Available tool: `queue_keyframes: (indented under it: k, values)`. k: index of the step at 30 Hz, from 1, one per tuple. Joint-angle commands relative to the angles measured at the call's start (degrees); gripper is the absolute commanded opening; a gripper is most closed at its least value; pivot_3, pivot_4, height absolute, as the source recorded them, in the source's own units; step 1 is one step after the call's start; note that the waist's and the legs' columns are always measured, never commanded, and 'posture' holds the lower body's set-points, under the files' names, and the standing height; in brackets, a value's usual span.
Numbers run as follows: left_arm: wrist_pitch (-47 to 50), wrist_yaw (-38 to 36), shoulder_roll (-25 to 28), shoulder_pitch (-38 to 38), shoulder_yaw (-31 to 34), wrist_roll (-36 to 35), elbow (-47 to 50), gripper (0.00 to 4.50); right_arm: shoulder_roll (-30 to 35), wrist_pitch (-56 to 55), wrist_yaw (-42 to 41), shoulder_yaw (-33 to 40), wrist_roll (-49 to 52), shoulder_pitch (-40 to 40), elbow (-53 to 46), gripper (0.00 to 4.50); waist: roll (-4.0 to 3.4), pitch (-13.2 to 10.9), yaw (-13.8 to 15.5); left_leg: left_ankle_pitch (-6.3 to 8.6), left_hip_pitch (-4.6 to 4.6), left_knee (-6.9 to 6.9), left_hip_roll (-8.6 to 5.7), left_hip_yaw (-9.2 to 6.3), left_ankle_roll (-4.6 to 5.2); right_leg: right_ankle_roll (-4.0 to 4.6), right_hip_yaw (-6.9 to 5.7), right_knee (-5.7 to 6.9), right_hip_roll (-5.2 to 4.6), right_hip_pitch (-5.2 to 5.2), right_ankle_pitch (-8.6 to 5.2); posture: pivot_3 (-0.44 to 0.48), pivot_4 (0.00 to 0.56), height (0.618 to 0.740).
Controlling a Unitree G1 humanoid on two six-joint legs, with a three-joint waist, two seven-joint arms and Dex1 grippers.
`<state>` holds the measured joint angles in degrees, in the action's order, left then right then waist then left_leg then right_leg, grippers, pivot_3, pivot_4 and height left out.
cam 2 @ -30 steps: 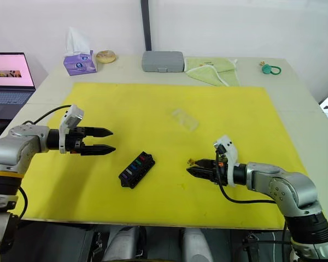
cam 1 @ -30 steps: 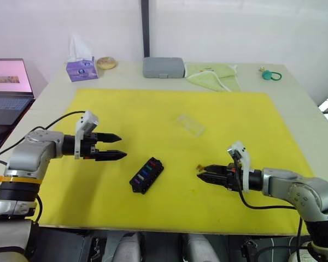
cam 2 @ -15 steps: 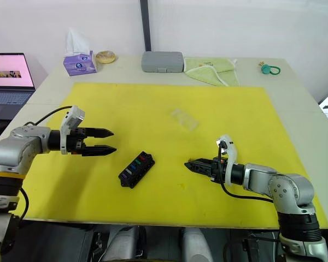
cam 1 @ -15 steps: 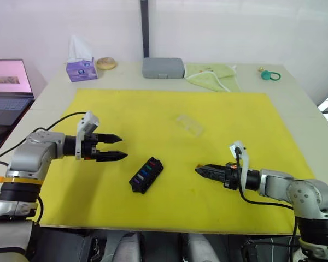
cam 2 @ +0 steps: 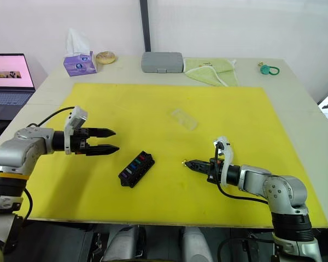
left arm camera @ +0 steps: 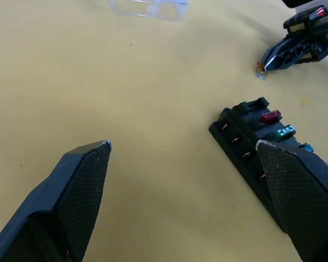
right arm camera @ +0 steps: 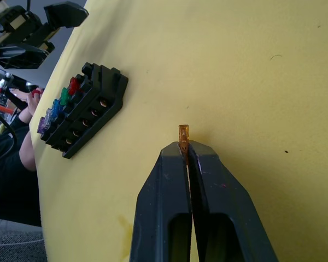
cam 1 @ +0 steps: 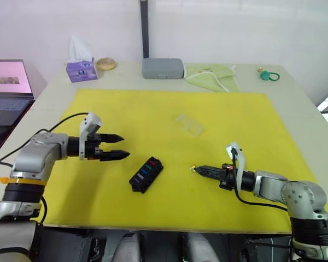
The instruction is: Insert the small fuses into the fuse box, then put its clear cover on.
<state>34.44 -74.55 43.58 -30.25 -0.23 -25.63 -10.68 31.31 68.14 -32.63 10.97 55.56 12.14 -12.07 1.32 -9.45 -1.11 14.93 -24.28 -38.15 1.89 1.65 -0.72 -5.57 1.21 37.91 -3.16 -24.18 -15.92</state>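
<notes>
The black fuse box (cam 1: pixel 146 175) lies at an angle on the yellow mat (cam 1: pixel 153 109), with several coloured small fuses (right arm camera: pixel 72 87) seated in its slots. My right gripper (cam 1: pixel 199 170) is shut on a small orange fuse (right arm camera: pixel 183 132), pinched at the fingertips low over the mat, a short way right of the box. My left gripper (cam 1: pixel 126 147) hovers open and empty to the left of the box. The clear cover (cam 1: pixel 189 124) rests on the mat farther back, apart from both grippers.
Along the table's back edge stand a tissue box (cam 1: pixel 80 68), a round bun-like thing (cam 1: pixel 106 63), a grey case (cam 1: pixel 163 67), a green cloth (cam 1: pixel 212 75) and a green ring (cam 1: pixel 269 75). A laptop (cam 1: pixel 8 87) sits off to the left.
My right gripper has closed on the orange fuse and shifted a little left toward the fuse box. The left gripper has stayed open and nearly still.
</notes>
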Motion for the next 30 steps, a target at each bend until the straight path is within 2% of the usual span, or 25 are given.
queue_keyframes:
  k: [1,5,9,13,16,19,21,30]
  values:
    - [-0.20,0.32,0.28,0.16,1.54,-1.09,1.78,4.50,0.43,-0.14,0.98,2.18,0.83,0.10,-1.78,0.01,0.00,0.00,0.15,0.00,0.00,0.00,0.00,0.00,0.00,0.00,0.00,0.01,0.00,0.00,0.00,0.000,0.150,0.737]
    - [-0.06,-0.70,1.42,-2.15,2.18,-1.58,1.48,4.50,1.69,-3.41,4.04,2.63,-0.02,7.11,-10.42,0.01,-0.04,-0.02,0.08,0.00,-0.03,-0.05,-0.02,0.04,0.00,0.00,0.04,0.07,-0.05,-0.06,0.00,0.000,0.150,0.737]
    - [-0.30,-1.65,2.03,-5.09,2.46,-2.05,1.44,4.50,-1.06,0.11,8.76,1.51,5.94,16.72,-13.33,0.01,-0.03,-0.02,0.04,0.00,-0.04,-0.05,-0.01,-0.01,0.00,0.01,0.03,0.15,0.02,-0.15,0.00,0.000,0.150,0.737]
    - [-1.04,-4.27,3.73,-5.99,1.09,-1.95,4.57,4.50,1.88,8.51,13.11,-11.64,0.70,27.77,-17.52,0.01,-0.06,-0.04,0.08,0.00,-0.08,0.00,0.02,0.01,0.00,0.02,0.05,0.13,0.03,-0.20,-0.01,0.000,0.150,0.737]
    - [-2.83,-5.11,4.42,-6.48,0.17,-0.40,5.59,4.50,1.14,10.99,15.66,-19.29,-2.54,31.69,-21.38,0.01,-0.06,-0.03,0.28,0.00,-0.15,-0.02,0.00,0.02,0.00,0.02,0.05,0.14,-0.01,-0.28,-0.01,0.000,0.150,0.737]
    - [-4.66,-6.12,5.88,-5.59,-1.11,1.15,6.59,4.50,-1.58,14.62,19.83,-25.19,-6.06,34.65,-23.42,0.01,-0.06,-0.03,0.25,0.00,-0.17,-0.03,-0.03,0.03,0.00,0.02,0.06,0.12,-0.05,-0.27,-0.01,0.000,0.150,0.737]
    - [-5.30,-6.77,6.79,-4.30,-1.69,1.70,7.29,4.50,-3.63,17.23,21.39,-26.33,-7.08,35.44,-23.82,0.01,-0.06,-0.03,0.22,0.00,-0.17,-0.03,-0.02,0.03,-0.01,0.02,0.05,0.13,-0.05,-0.28,-0.01,0.000,0.150,0.737]
    - [-6.54,-5.59,7.22,-0.08,-1.64,2.88,7.67,4.50,-13.61,24.36,29.61,-23.02,-9.18,32.86,-23.00,0.01,-0.06,-0.03,0.11,0.00,-0.17,-0.03,-0.01,0.02,-0.01,0.02,0.04,0.16,-0.04,-0.28,-0.01,0.000,0.150,0.737]
